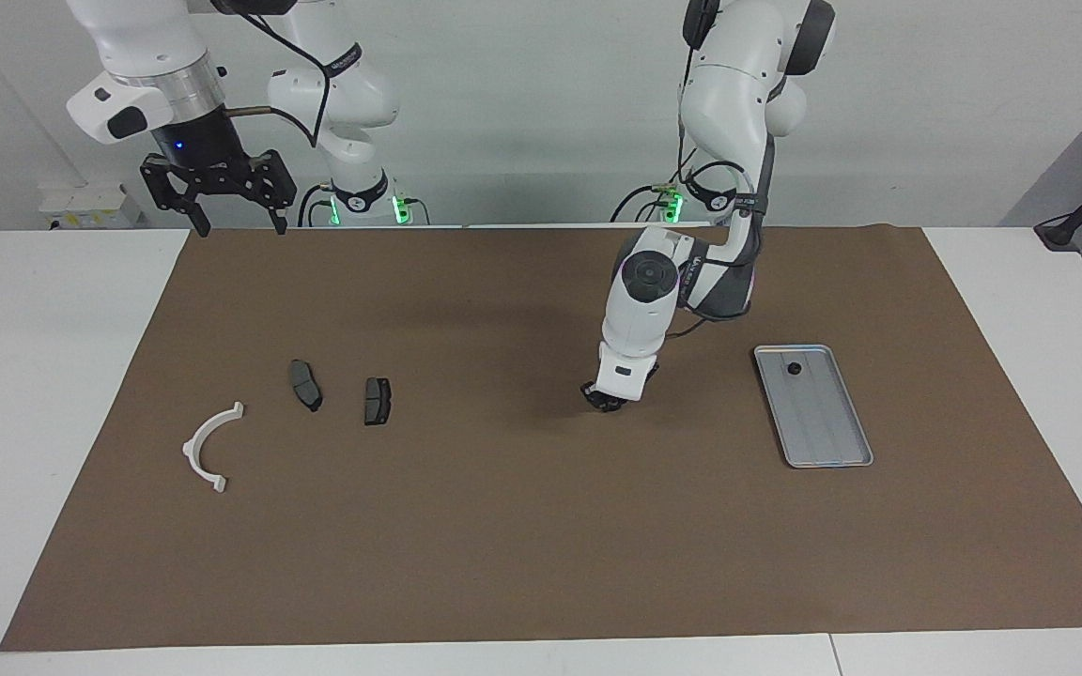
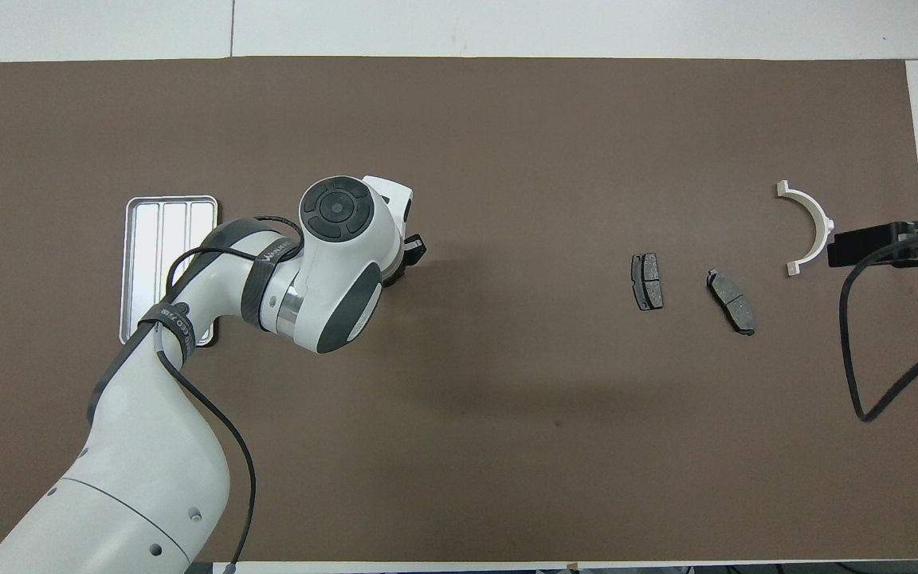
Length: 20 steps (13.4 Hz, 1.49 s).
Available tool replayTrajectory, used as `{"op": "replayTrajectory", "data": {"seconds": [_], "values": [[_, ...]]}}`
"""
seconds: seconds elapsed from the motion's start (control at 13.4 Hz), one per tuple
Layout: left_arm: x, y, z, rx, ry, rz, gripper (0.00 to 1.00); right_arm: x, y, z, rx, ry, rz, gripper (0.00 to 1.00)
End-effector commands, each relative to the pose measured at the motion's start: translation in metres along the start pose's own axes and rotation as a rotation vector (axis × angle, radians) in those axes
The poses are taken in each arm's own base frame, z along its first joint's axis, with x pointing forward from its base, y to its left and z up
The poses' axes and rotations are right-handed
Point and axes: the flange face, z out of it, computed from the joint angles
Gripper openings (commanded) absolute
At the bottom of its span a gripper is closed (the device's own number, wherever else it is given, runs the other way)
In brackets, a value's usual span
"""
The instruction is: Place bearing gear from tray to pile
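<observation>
The tray point(image 1: 813, 406) lies on the brown mat point(image 1: 503, 545) toward the left arm's end of the surface, its long axis running from the robots' edge outward, slightly skewed. It is silver-grey, rimmed, with lengthwise ribs. One small dark round gear point(image 1: 794, 369) sits in it at the end nearer the robots; in the overhead view the left arm covers that end and the gear is hidden.

The left end effector point(image 1: 605, 398) is low over the bare mat between the tray and the pile, pointing down. Its fingers are nearly closed; whether they grip a gear cannot be made out, since only a dark tip shows under the white wrist.

The pile lies toward the right arm's end: two dark grey pads point(image 1: 305, 384) point(image 1: 377, 401) side by side, and a white half-ring bracket point(image 1: 210, 448) farther from the robots.

The right end effector point(image 1: 234, 222) waits raised over the mat near the white bracket, fingers spread open, empty. In the overhead view it is cut off at the frame's edge.
</observation>
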Motion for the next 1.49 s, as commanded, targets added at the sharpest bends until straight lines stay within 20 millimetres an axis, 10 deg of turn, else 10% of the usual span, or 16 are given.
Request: {"op": "replayTrajectory", "data": {"seconds": [0.0,0.15,0.37,0.52,0.82,1.19,1.41], "values": [[-0.004,-0.003,-0.002,-0.008,0.023,-0.013,0.04,-0.008,-0.001,-0.002,0.020,-0.017,0.011,1.00],[-0.007,-0.001,-0.001,-0.010,0.025,-0.013,0.13,-0.009,-0.003,-0.002,0.019,-0.019,0.006,1.00],[-0.005,-0.002,-0.005,-0.002,0.020,-0.016,1.00,-0.011,-0.005,-0.003,0.019,-0.019,0.001,1.00],[0.009,-0.017,-0.016,0.027,0.020,-0.005,1.00,-0.011,-0.006,-0.003,0.019,-0.019,0.000,1.00],[0.074,-0.123,-0.075,0.045,0.007,0.148,1.00,-0.012,-0.013,-0.003,0.018,-0.025,-0.002,1.00],[0.135,-0.246,-0.076,0.046,-0.027,0.376,1.00,-0.020,-0.100,0.004,0.024,-0.028,0.123,1.00],[0.125,-0.279,-0.058,0.049,-0.055,0.414,1.00,-0.021,-0.170,0.031,0.047,0.000,0.240,1.00]]}}
